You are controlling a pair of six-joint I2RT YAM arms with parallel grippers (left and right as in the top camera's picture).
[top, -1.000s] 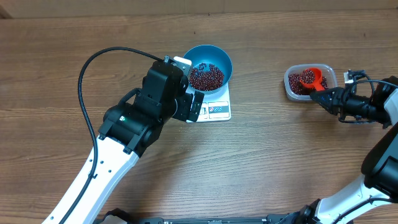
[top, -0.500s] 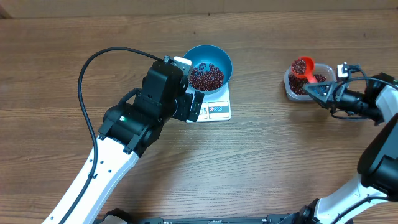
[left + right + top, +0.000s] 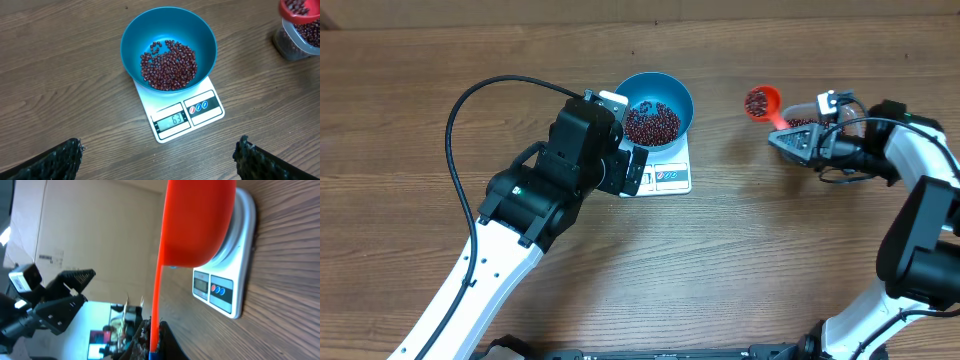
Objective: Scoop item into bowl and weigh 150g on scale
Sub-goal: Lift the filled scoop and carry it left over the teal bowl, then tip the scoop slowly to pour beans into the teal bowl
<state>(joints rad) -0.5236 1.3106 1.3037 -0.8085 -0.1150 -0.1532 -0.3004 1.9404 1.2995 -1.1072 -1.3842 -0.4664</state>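
Overhead: left arm is seen bent over the table, left gripper [image 3: 636,168] spread wide and empty. Scale [image 3: 672,177] lies just ahead of it, carrying blue bowl [image 3: 672,88]. Right arm is extended, right gripper [image 3: 792,140] clamped on the handle of red scoop [image 3: 761,102].
Left wrist: beans [image 3: 168,65] are seen heaped maroon in the bowl, ahead of the fingers [image 3: 55,160].
Right wrist: scoop underside is seen ahead of the closed jaws, scale beyond.

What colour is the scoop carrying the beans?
Orange-red; the small round plastic scoop shows best in the overhead view.
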